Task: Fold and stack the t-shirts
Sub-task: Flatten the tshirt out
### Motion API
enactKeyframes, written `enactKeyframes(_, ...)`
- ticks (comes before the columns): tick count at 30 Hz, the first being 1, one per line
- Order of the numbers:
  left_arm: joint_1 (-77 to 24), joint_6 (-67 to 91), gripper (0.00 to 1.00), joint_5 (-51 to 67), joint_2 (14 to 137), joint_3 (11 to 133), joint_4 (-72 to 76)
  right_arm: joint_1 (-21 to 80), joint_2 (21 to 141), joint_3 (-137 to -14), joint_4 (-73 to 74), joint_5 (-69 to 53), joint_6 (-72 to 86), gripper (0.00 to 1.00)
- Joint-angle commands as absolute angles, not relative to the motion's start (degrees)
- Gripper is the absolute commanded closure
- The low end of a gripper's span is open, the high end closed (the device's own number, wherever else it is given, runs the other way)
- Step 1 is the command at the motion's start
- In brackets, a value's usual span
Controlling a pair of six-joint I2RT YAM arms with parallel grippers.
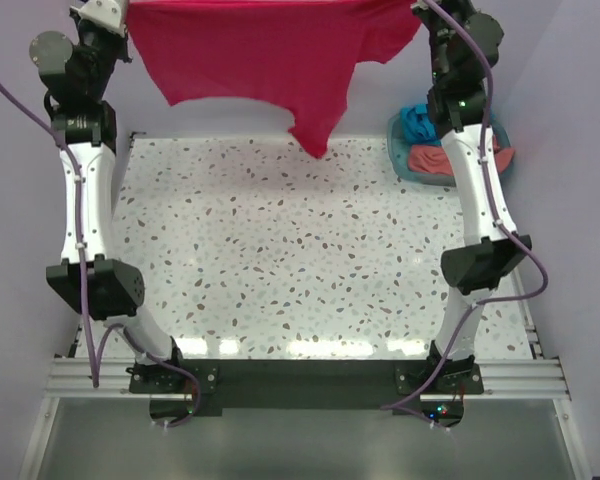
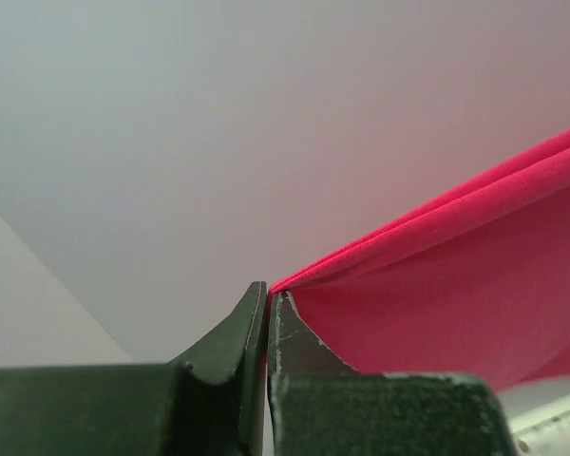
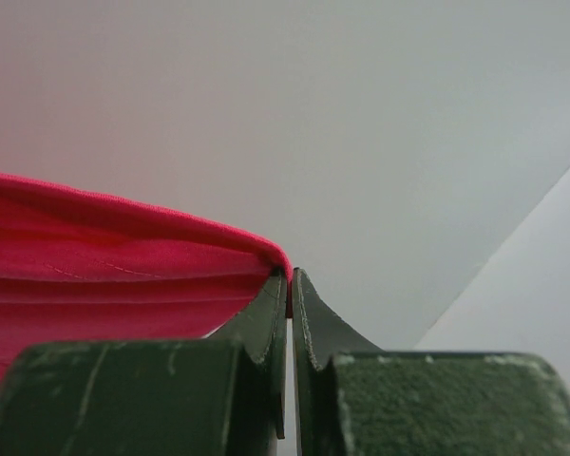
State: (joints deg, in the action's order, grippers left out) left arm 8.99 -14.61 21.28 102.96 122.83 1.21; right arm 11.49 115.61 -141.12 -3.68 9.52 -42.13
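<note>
Pale lavender walls (image 1: 570,120) close in a white, grey-speckled tabletop (image 1: 280,260), with both arms bolted at its near edge and reaching upward on either side.

High above the far edge of the tabletop, the crimson-pink t-shirt (image 1: 270,55) hangs spread out between the two grippers, clear of the surface. Its top edge runs fairly taut from one to the other. The cloth sags lower toward the middle and ends in a drooping point just right of centre.

The left gripper (image 2: 268,294) has its jaws pressed together on one upper corner of that shirt. In the left wrist view a folded red edge runs away from the fingertips to the right. The right gripper (image 3: 290,277) pinches the other upper corner in the same way, its jaws shut tight on a hemmed fold that stretches off to the left.

At the far right corner of the tabletop sits a teal basket (image 1: 394,140), partly hidden behind the right arm (image 1: 480,190). Inside it lie the teal-blue t-shirt (image 1: 417,122), bunched at the far side, and the salmon-coral t-shirt (image 1: 435,160), crumpled at the near side and spilling over the rim.
</note>
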Motion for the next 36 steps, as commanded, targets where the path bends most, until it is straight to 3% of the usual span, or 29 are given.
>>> enactKeyframes(1, 10.0, -19.8, 1.0, 22.8, 95.1, 111.5, 11.5, 9.9, 108.3, -135.0, -12.9, 7.7, -43.2, 1.0)
enactKeyframes(9, 10.0, -36.8, 1.0, 31.1, 85.7, 70.3, 14.7, 10.2, 98.4, -92.9, -12.0, -5.5, -45.3, 1.0)
enactKeyframes(13, 10.1, -43.9, 1.0, 33.9, 83.2, 56.5, 14.6, 11.0, 95.5, -78.9, -8.5, -9.1, -50.5, 1.0)
enactKeyframes(19, 10.1, -48.7, 1.0, 33.4, 86.0, 53.4, 4.9, 11.6, 94.7, -72.0, -0.2, -9.7, -54.6, 1.0)
enactKeyframes(28, 10.2, -64.8, 1.0, 38.0, 85.0, 60.3, -22.1, 12.2, 92.6, -77.6, 36.2, -13.9, -62.7, 1.0)
enactKeyframes(32, 10.3, -78.9, 1.0, 38.4, 83.0, 59.7, -40.8, 13.1, 87.5, -71.6, 45.3, -15.7, -66.1, 1.0)
enactKeyframes(36, 10.2, -87.9, 1.0, 35.5, 78.7, 54.1, -48.6, 18.1, 81.0, -63.6, 51.8, -16.3, -67.1, 1.0)
